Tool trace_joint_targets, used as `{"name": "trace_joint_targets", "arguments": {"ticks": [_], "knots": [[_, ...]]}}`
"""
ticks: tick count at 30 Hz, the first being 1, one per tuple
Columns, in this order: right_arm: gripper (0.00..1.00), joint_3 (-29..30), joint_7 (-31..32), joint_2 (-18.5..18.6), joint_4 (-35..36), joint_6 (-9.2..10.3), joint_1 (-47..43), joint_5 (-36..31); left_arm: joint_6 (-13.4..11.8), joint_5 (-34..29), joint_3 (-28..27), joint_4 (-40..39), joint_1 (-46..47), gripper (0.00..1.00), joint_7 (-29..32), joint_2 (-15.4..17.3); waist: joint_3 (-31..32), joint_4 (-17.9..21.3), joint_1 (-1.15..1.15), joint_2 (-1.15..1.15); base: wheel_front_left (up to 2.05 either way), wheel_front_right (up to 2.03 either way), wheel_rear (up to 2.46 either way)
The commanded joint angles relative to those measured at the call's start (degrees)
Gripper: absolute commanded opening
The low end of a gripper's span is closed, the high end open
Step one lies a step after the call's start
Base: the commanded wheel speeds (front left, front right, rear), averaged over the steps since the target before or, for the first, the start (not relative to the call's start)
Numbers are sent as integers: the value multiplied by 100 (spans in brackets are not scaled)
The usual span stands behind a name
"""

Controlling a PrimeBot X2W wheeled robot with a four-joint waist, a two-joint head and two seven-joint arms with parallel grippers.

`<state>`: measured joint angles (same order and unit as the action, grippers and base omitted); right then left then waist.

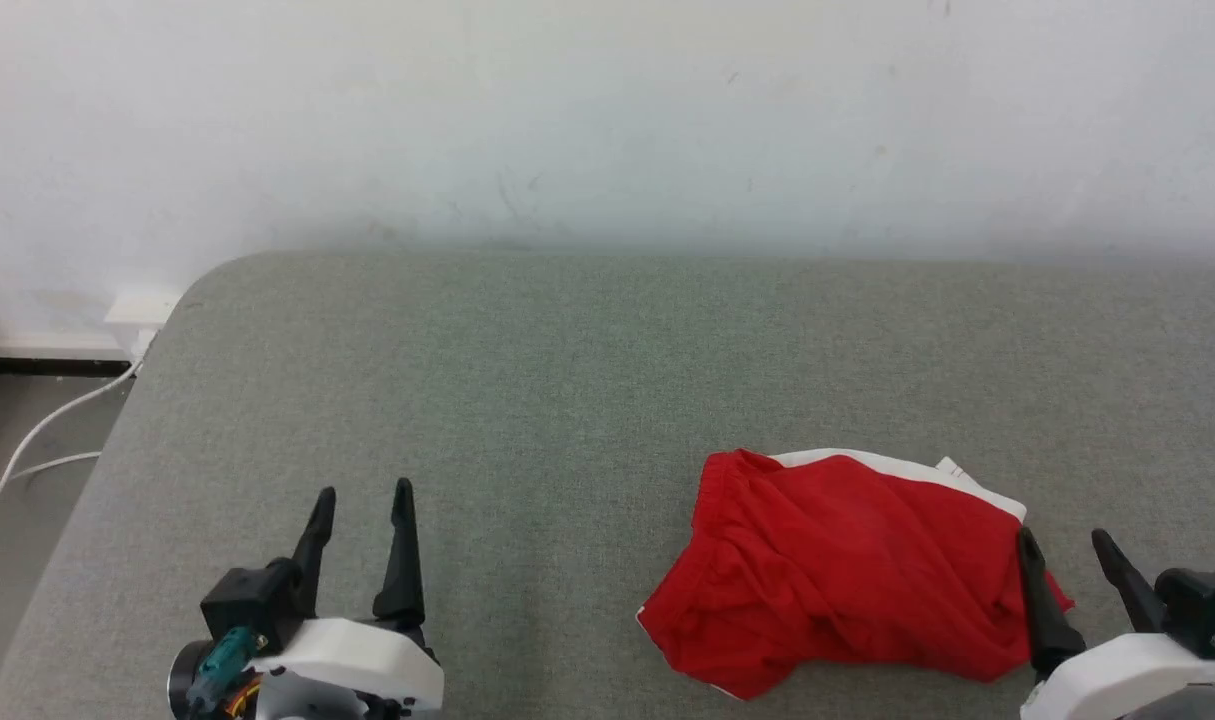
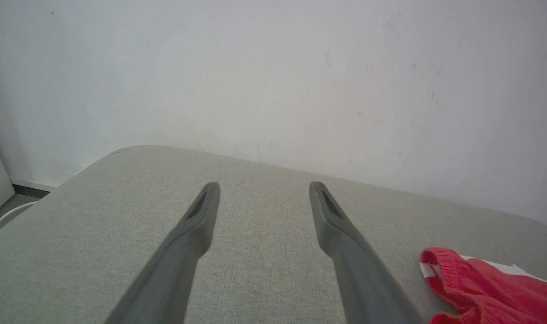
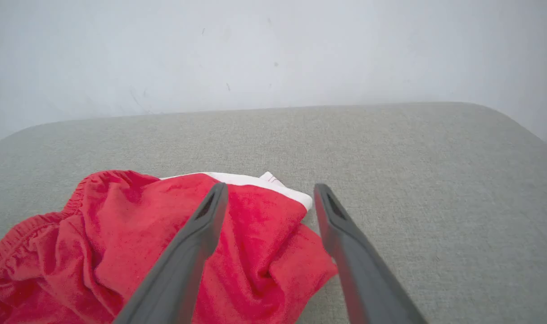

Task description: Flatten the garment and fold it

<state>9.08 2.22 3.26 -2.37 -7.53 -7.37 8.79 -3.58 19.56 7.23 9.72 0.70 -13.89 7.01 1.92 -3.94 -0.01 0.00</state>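
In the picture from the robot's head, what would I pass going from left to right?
white cable on the floor → left arm's fingers, apart → red garment → right arm's fingers, apart, one lying over the garment's right edge.

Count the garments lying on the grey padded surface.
1. The red garment lies rumpled near the front right of the surface, by the right gripper; another piece could hide beneath it.

A plain, lab-like room: a grey fabric-covered surface (image 1: 567, 350) against a scuffed white wall (image 1: 607, 120), with a white cable (image 1: 57, 425) on the floor at the left.
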Motion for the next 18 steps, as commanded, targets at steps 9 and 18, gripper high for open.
{"name": "trace_joint_targets", "arguments": {"ticks": [9,18], "knots": [[100,-787,-371,-36,518,4,-142,-58,120,-76,437,10,156,100,570,-29,21,117,1,0,0,0,0],[100,-1247,-157,-37,897,4,-79,-285,772,124,1604,475,1053,100,2027,-300,-213,276,1,0,0,0,0]]}}
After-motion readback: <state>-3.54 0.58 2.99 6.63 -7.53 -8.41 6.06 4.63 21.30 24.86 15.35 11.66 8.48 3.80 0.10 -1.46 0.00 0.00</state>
